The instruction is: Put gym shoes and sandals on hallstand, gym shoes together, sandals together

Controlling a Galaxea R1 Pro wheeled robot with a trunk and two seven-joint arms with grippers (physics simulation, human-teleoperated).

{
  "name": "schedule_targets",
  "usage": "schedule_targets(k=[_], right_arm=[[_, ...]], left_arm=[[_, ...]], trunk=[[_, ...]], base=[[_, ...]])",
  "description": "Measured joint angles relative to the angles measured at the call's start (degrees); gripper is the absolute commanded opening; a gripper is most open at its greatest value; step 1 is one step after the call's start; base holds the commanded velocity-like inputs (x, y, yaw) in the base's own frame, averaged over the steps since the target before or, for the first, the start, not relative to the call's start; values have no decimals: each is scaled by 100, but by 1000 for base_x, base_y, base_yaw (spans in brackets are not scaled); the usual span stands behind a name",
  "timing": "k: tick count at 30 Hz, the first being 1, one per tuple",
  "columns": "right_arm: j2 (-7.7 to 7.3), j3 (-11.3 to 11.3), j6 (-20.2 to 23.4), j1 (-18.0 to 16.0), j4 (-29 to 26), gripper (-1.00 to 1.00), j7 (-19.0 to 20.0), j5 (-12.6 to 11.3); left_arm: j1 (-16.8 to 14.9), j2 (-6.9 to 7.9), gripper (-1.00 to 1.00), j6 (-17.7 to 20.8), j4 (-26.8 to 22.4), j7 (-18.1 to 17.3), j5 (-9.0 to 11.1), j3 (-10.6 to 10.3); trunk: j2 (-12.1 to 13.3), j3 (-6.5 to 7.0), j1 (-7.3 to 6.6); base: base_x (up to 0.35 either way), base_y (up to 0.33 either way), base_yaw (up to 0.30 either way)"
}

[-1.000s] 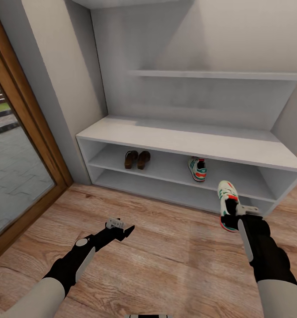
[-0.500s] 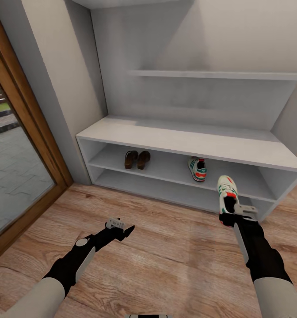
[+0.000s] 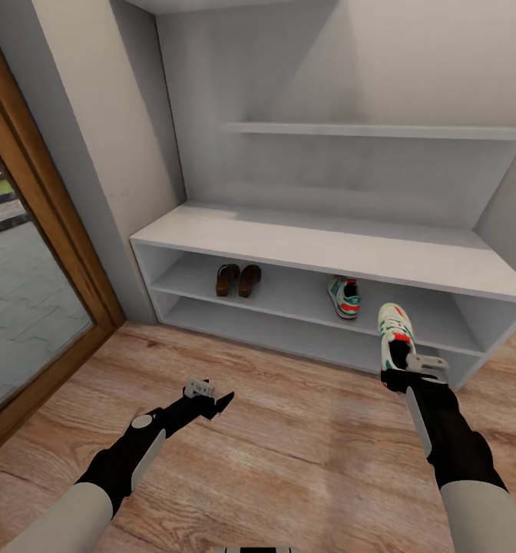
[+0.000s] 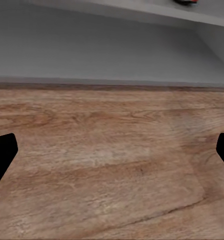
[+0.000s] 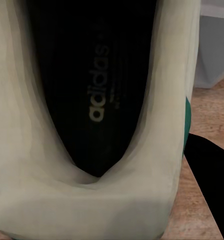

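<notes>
A: What step's this, you reckon?

B: Last shoe, by the look. The right gripper (image 3: 402,369) is clamped on a gym shoe (image 3: 394,336) at the heel, toe aimed at the hallstand (image 3: 312,247), held above the corridor floor (image 3: 289,445) just in front of the rack's right end. In the right wrist view the dark insole of that shoe (image 5: 99,85) is square under the camera.

A: And the rest?

B: Sandals (image 3: 238,279) are side by side on the upper shelf, toward the left end. The other gym shoe (image 3: 344,296) is on the same shelf, right of centre, near the front edge. Nothing else lying on the floor that I can see.

A: Left arm doing anything?

B: Left gripper (image 3: 212,399) hangs low over bare planks, holding nothing. In its wrist view the two dark fingertips (image 4: 2,155) sit far apart, so it's spread wide.

A: So next?

B: I'd say push the held shoe fwd into the upper shelf, set it down right next to its mate, then let go. Needs to clear the bench top's front edge going in, and not knock the shoe already there.
</notes>
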Motion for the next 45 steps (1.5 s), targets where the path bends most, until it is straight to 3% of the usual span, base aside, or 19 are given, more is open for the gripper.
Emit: schedule_targets(k=[6,11,12,13,28,45], right_arm=[[-3,7,1,0,12,-100,3,-6],[-3,1,-31,4,43,-100,9,-8],[-8,0,-244,2,211,-100,10,-14],[-9,0,-348,3,304,-100,11,-12],[-21,0,-573,5,521,-100,11,-1],[-21,1,-573,3,519,-100,11,-1]], left_arm=[[0,0,100,-4,7,-33,-9,-103],[1,0,100,-5,9,-43,-4,-610],[1,0,100,-5,9,-44,-2,-774],[1,0,100,-5,9,-44,-1,-807],[1,0,100,-4,9,-45,8,-860],[1,0,100,-5,9,-44,0,-865]], trunk=[[0,0,2],[0,0,3],[0,0,4],[0,0,3],[0,0,3],[0,0,2]], base=[[230,0,0],[29,0,0],[4,0,0],[3,0,0],[12,0,0],[281,0,0]])
